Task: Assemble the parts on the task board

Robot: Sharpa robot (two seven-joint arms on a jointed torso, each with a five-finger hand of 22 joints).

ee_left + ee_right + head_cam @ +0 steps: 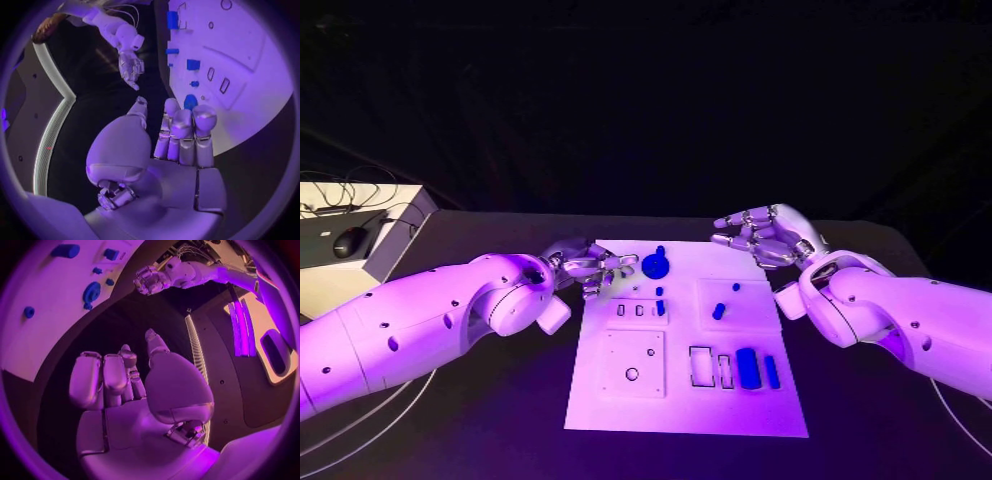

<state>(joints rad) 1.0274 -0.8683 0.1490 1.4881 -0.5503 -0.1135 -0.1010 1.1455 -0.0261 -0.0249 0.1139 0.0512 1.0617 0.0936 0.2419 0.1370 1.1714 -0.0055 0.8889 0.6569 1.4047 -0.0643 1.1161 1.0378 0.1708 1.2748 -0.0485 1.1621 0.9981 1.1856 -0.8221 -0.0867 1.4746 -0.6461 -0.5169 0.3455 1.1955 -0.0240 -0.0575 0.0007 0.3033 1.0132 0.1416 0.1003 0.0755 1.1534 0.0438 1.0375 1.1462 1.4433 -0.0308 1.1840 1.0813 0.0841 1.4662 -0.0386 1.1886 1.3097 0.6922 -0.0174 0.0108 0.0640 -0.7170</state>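
Note:
The white task board (632, 400) lies in the middle of the black table. A round blue part (655, 265) sits near its far edge, small blue parts (718, 311) stand mid-board, and two long blue parts (749, 368) lie near the front right. My left hand (596, 268) hovers at the board's far left corner, fingers loosely bent, holding nothing; its palm (178, 135) is bare. My right hand (762, 235) hangs over the far right corner, fingers partly curled, also holding nothing (119, 380). The round part (92, 291) shows beyond it.
A pale box (343, 265) with a black mouse (351, 240) on top stands at the table's left edge. Cables (358, 420) trail along the front left. Bare black table (488, 410) lies on both sides of the board.

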